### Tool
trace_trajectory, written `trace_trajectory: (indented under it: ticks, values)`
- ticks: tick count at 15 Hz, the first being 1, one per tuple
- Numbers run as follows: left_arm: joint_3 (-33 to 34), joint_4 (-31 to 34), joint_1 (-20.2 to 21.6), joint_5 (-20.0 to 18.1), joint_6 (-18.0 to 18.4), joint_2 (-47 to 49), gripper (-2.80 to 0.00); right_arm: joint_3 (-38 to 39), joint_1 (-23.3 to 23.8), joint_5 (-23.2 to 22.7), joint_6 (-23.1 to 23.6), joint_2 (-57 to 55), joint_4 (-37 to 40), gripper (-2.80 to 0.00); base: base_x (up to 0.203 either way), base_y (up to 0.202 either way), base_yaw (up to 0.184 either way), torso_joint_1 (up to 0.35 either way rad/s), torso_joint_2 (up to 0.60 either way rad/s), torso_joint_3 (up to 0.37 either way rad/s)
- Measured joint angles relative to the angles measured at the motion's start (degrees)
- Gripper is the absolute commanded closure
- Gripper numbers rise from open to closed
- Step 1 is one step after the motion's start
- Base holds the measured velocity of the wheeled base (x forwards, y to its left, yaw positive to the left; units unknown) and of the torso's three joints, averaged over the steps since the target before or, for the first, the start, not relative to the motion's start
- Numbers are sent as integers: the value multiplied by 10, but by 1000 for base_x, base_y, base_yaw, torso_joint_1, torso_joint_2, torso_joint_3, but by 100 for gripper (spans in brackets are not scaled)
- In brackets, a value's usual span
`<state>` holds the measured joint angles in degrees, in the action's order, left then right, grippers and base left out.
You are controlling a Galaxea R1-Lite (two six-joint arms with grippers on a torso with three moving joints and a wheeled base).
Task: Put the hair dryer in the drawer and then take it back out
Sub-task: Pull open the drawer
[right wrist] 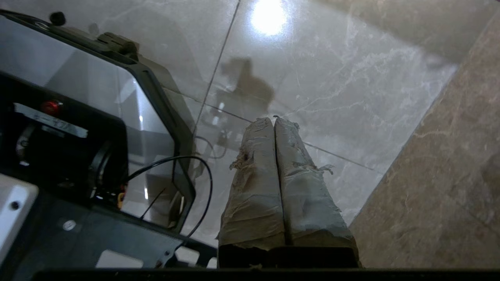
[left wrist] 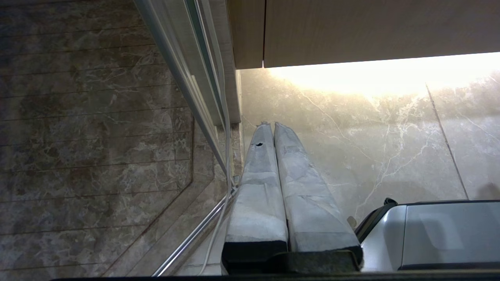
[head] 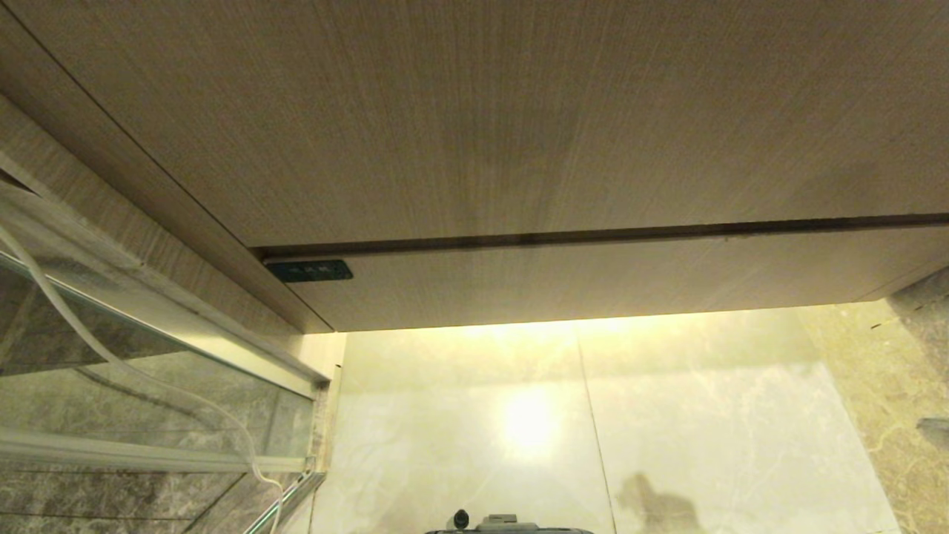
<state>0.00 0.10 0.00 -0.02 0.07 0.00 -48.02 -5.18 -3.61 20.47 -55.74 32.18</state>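
The hair dryer is out of view in every frame. The drawer [head: 593,278] shows in the head view as the low, handle-less wood-grain front under a dark seam, and it is closed. Its lower edge also shows in the left wrist view as the drawer front [left wrist: 371,35]. My left gripper [left wrist: 272,124] hangs shut and empty over the pale marble floor, beside a glass partition. Over the floor beside the robot's base, my right gripper [right wrist: 273,118] is shut, with nothing between its taped fingers. Neither gripper shows in the head view.
A taller wood panel [head: 482,111] sits above the drawer. A glass partition [head: 148,386] with a thin white cable [head: 111,356] stands to the left. A brown marble wall [head: 919,386] closes the right. The robot's base [head: 504,525] is at the bottom, and a light strip glows under the cabinet.
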Motion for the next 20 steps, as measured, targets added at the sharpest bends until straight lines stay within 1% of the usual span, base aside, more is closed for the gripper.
trace_trajectory:
  ticks: [1, 2, 4, 5, 7, 10, 12, 13, 16, 17, 18, 20]
  values:
    - [0, 0, 0, 0, 0, 0, 0, 17, -1, 0, 10, -26, -33, 0, 0, 0, 0, 0, 0, 0]
    - [0, 0, 0, 0, 0, 0, 0, 29, -2, -1, 12, -49, -64, -280, 0, 0, 0, 0, 0, 0]
    - [0, 0, 0, 0, 0, 0, 0, 44, -4, -6, 18, -102, -123, -280, 0, 0, 0, 0, 0, 0]
    - [0, 0, 0, 0, 0, 0, 0, 48, -9, -9, 33, -127, -151, -280, 0, 0, 0, 0, 0, 0]
    - [0, 0, 0, 0, 0, 0, 0, 52, -14, -15, 106, -166, -196, -280, 0, 0, 0, 0, 0, 0]
    - [0, 0, 0, 0, 0, 0, 0, 52, -17, -29, 213, -191, -223, -280, 0, 0, 0, 0, 0, 0]
    - [0, 0, 0, 0, 0, 0, 0, 62, -14, -43, 311, -193, -266, -280, 0, 0, 0, 0, 0, 0]
    - [0, 0, 0, 0, 0, 0, 0, 78, -10, -62, 359, -191, -303, -280, 0, 0, 0, 0, 0, 0]
    - [0, 0, 0, 0, 0, 0, 0, 139, 14, -151, 478, -189, -432, -280, 0, 0, 0, 0, 0, 0]
    - [0, 0, 0, 0, 0, 0, 0, 160, 24, -167, 516, -190, -477, -280, 0, 0, 0, 0, 0, 0]
    - [0, 0, 0, 0, 0, 0, 0, 181, 31, -177, 544, -194, -520, -280, 0, 0, 0, 0, 0, 0]
    - [0, 0, 0, 0, 0, 0, 0, 214, 42, -205, 562, -209, -603, -280, 0, 0, 0, 0, 0, 0]
